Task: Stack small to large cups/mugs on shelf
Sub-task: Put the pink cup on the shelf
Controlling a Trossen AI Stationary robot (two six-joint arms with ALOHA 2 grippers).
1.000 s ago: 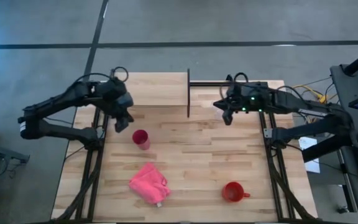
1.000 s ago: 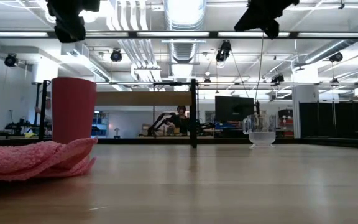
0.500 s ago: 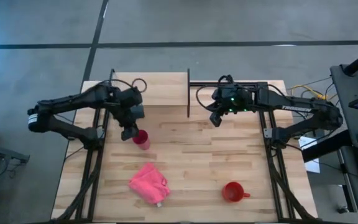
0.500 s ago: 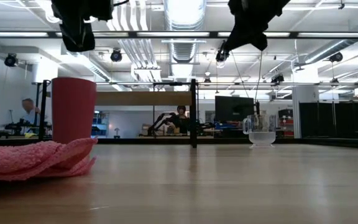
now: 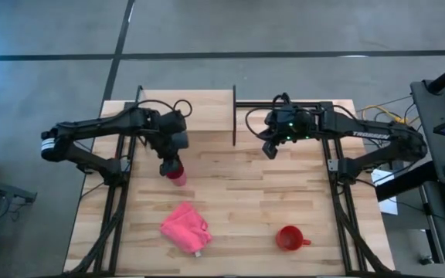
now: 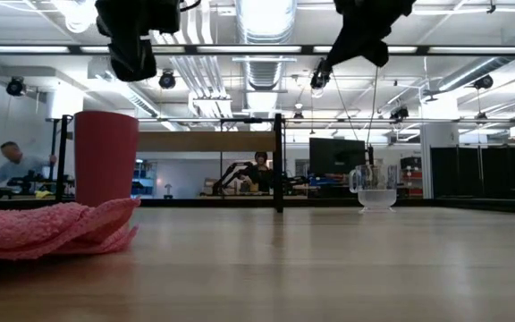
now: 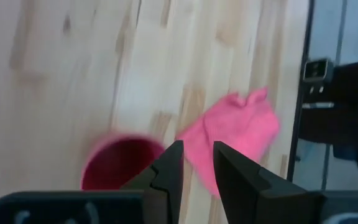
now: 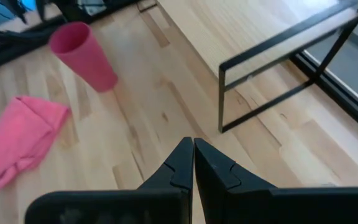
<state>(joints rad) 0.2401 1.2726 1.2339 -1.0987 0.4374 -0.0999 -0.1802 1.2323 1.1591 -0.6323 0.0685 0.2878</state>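
No brand, label or legible writing is seen on any object. The tall pink-red tumbler (image 5: 177,176) is shown standing upright on the wooden surface (image 5: 238,216), directly beneath the left tool (image 5: 169,166); in the left wrist view its open mouth (image 7: 120,163) is seen just below the fingertips (image 7: 174,155), and nothing can be made out inside it. The left tool's fingers are held a narrow gap apart and nothing is gripped. Since a second ago, this tool has been carried from the surface's edge to a spot over the tumbler.

The pink cloth (image 5: 185,228) is seen crumpled on the surface, near the tumbler and on the far side of it from the left tool's arm. The squat red mug (image 5: 290,238) is set well apart from both tools, towards the surface's front; its contents cannot be made out. The small clear cup (image 6: 375,190) is shown only in the low view, upright below the raised right tool (image 5: 268,147).

The right tool's fingers (image 8: 178,163) are pressed together with nothing between them. It is held in the air just beside the shelf (image 5: 199,110), close to its black upright post (image 5: 234,116), and has been drawn closer to that post over the past second. No cup has been placed on the shelf.
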